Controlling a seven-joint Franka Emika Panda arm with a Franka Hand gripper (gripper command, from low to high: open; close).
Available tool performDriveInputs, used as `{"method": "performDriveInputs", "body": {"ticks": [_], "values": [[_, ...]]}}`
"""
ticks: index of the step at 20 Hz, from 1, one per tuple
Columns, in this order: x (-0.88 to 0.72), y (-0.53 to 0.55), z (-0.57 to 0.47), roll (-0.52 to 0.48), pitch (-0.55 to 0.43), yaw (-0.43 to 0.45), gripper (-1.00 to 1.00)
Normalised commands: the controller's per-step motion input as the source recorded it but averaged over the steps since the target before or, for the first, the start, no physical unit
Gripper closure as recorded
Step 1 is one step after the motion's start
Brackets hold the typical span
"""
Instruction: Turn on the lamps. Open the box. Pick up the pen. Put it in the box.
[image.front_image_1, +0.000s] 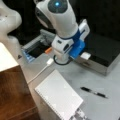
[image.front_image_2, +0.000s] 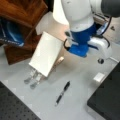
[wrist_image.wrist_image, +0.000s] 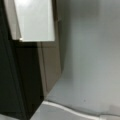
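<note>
Box (image.front_image_1: 102, 53) lid lies shut, black top on silver-grey sides, its small white latch (image.front_image_1: 85, 56) at the front edge just beside the gripper (image.front_image_1: 62, 58); in a front view the same latch (image.front_image_2: 99, 77) shows at the case's corner. The gripper hangs low over the table (image.front_image_1: 100, 80) between the box and the white cord (image.front_image_1: 41, 71), its fingers hidden behind the blue-and-white wrist, so whether they are spread or pressed together cannot be told. The wrist view shows only the latch (wrist_image.wrist_image: 35, 20), the box wall (wrist_image.wrist_image: 51, 62) and the cord (wrist_image.wrist_image: 67, 108) close below. One pen (image.front_image_1: 94, 92) lies flat on the table, well apart from the gripper and near the box's front, seen again in a front view (image.front_image_2: 62, 93). It looks light, stiff and smooth, likely to roll or slip; the middle of the barrel seems the safest place to pinch. The lid looks rigid, and its latch is probably the part to work. Counted: one box, one pen, one lamp (image.front_image_2: 58, 12) seen in part, one white notebook (image.front_image_1: 58, 96), one grey tray (image.front_image_1: 35, 47), one small orange item (image.front_image_1: 48, 50).
</note>
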Motion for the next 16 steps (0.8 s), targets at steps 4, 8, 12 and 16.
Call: {"method": "performDriveInputs", "body": {"ticks": [4,8,12,16], "values": [[0.07,0.05,-0.21,0.219,0.048,0.021,-1.0],[0.09,0.05,-0.1,0.318,-0.076,-0.007,-1.0],[0.06,-0.02,-0.09,0.294,-0.105,-0.063,-1.0],[0.05,-0.05,-0.16,0.224,-0.12,-0.068,-1.0]]}}
